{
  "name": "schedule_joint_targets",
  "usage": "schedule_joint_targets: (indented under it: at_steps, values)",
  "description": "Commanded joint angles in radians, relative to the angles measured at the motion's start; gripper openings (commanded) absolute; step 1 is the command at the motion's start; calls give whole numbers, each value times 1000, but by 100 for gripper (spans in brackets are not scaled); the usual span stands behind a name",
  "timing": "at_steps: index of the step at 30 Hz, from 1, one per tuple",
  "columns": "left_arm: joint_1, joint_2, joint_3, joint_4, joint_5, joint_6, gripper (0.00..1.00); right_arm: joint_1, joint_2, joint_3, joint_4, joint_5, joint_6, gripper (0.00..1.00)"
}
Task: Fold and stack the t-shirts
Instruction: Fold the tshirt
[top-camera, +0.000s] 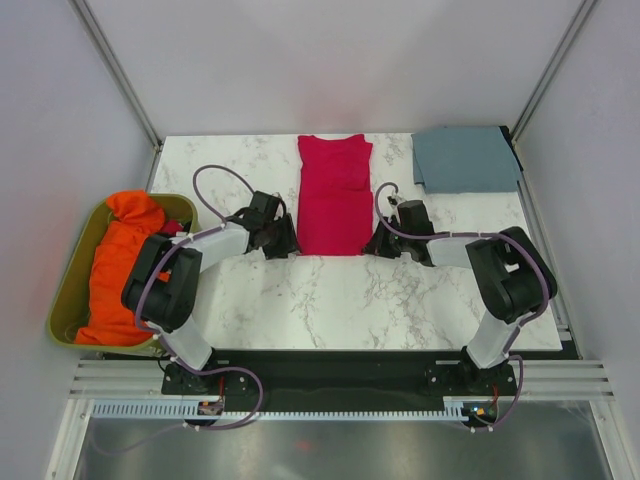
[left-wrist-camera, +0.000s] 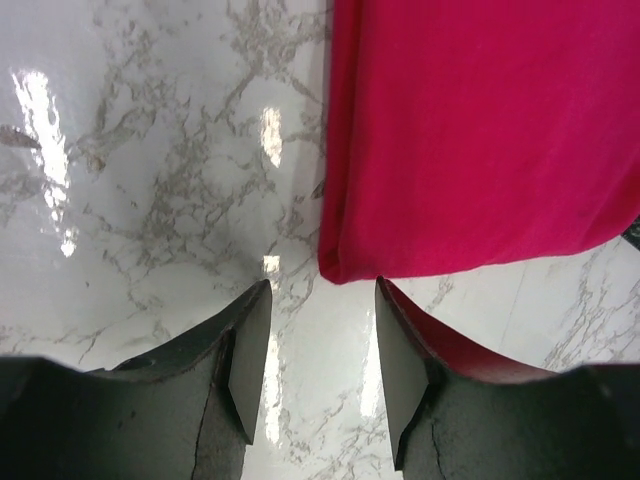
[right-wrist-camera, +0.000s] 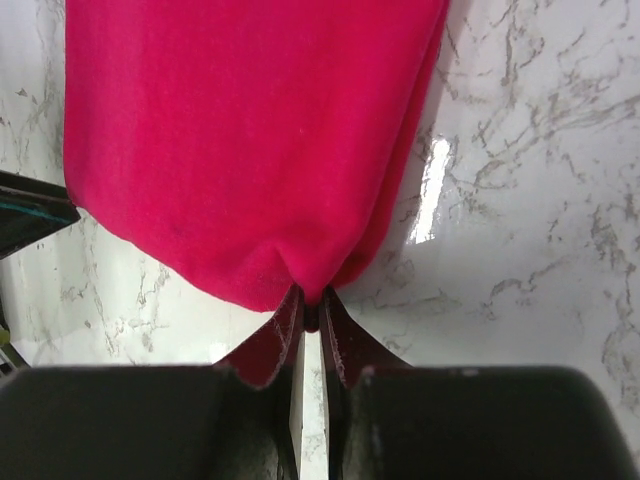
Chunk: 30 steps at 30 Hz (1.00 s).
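Observation:
The crimson-red t-shirt (top-camera: 333, 195) lies as a long folded strip down the middle of the marble table (top-camera: 330, 300). My left gripper (top-camera: 283, 240) is open and empty just off its near left corner (left-wrist-camera: 345, 265). My right gripper (top-camera: 377, 241) is shut on the near right corner of the red shirt (right-wrist-camera: 300, 285), the cloth pinched between its fingertips (right-wrist-camera: 285, 325). The slate blue-grey t-shirt (top-camera: 465, 158) lies folded at the far right corner of the table. No white tag shows.
An olive basket (top-camera: 70, 290) holding orange cloth (top-camera: 115, 265) stands off the table's left edge. White walls enclose the table at back and sides.

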Motion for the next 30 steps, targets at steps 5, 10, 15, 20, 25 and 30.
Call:
schedule_joint_targets:
  at_steps: [5, 10, 15, 20, 25, 30]
  values:
    - [-4, 36, -51, 162, 17, -43, 52, 3, 55, -29, -35, -5, -42, 13]
    - [-3, 64, -62, 174, 15, -46, 39, 3, 64, -24, -35, -11, -45, 13]
    - [-4, 66, -96, 237, 43, -57, 10, -3, 58, -38, -19, -43, -42, 7]
    - [-12, -61, -160, 231, 22, -63, 2, -29, 0, -95, -10, -80, -13, 0]
    - [-47, -274, -189, 87, 17, -59, 2, 15, -195, -210, -28, -68, 71, 0]
    - [-105, -476, -246, -29, 22, -82, 2, 123, -516, -287, -146, 15, 157, 0]
